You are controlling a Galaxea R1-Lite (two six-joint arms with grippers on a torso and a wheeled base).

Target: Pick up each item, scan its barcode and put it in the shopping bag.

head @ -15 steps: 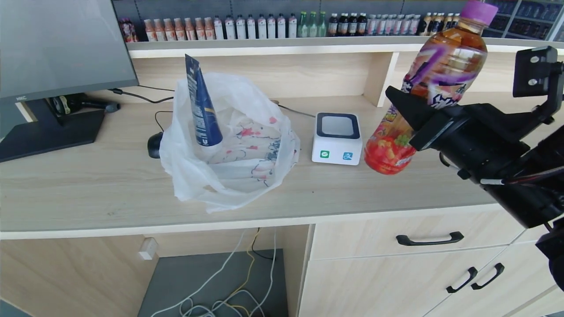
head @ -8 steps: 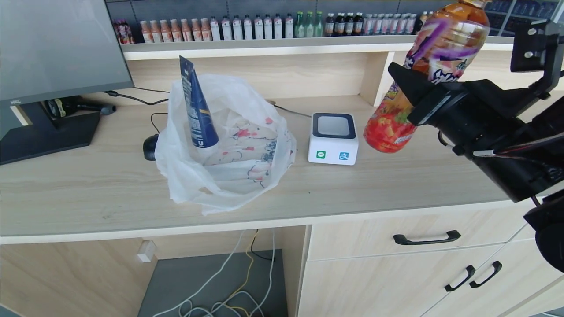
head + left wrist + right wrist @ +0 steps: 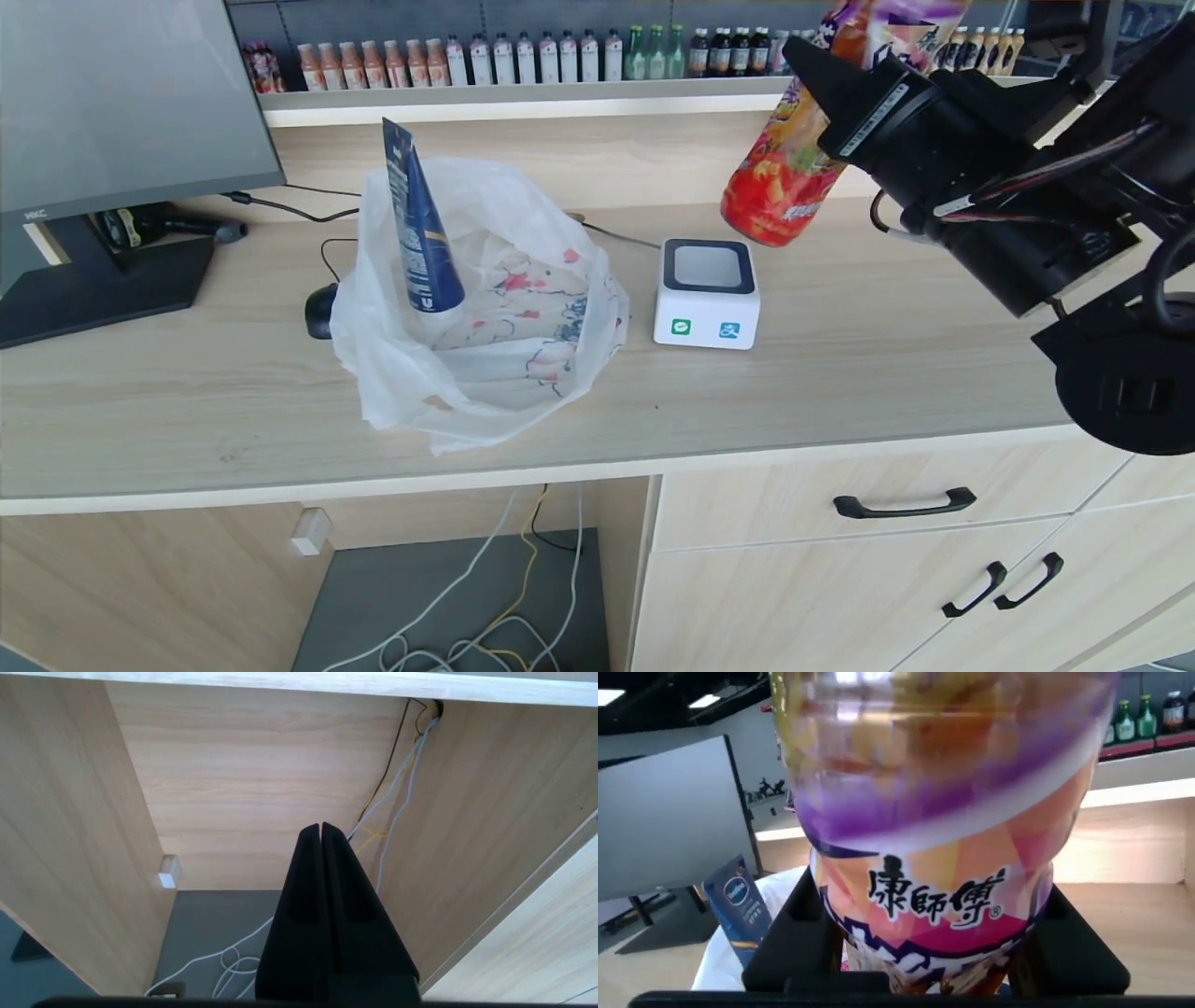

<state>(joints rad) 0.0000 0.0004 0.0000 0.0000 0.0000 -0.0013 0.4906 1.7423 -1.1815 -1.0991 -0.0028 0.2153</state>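
Right gripper (image 3: 829, 75) clamped on drink bottle (image 3: 773, 187), tilted in air near scanner (image 3: 707, 292) (shopping bag (image 3: 523, 327) beside it). Left gripper (image 3: 322, 859) fingers pressed together.

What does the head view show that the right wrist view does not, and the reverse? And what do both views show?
Head view, not the right wrist view: the white scanner, the mouse, the drawers and the cables under the counter.
Right wrist view, not the head view: the ceiling lights.
Both: the bottle held in the right end effector, the blue tube standing in the shopping bag, the monitor and the shelf bottles.
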